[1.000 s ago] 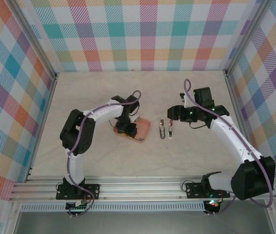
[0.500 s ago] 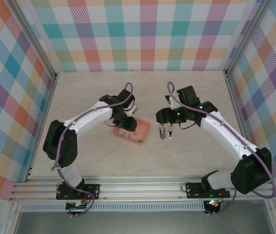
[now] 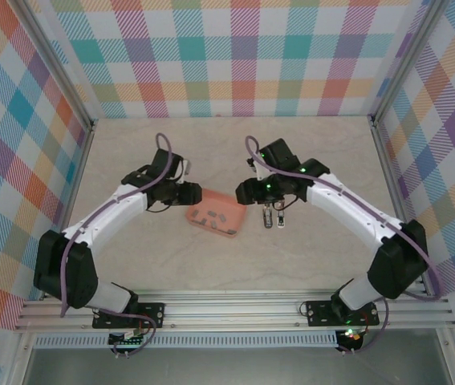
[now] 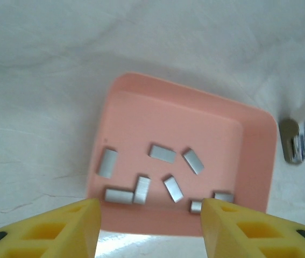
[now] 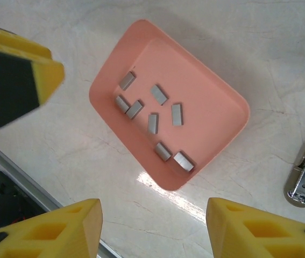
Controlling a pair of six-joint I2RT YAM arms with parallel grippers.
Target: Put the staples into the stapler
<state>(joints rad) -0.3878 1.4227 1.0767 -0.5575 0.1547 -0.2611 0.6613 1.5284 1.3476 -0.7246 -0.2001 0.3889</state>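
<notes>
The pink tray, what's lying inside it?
Eight small grey staples lie scattered loose on the floor of the pink tray, a few touching. Nothing covers them in the wrist views. Only the table beneath the tray is hidden.

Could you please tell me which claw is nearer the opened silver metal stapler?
Right: the right claw hovers just beside the stapler; the left claw sits across the salmon-pink rectangular tray.

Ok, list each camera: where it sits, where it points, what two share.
Top: above and behind the bases, looking down at the table; both arms, left gripper, right gripper.
Left wrist: on the left arm, facing down into the pink tray; its yellow fingers open.
Right wrist: on the right arm, facing down at tray and stapler; its fingers open.
Shared: both wrist views catch the staples in the tray.
</notes>
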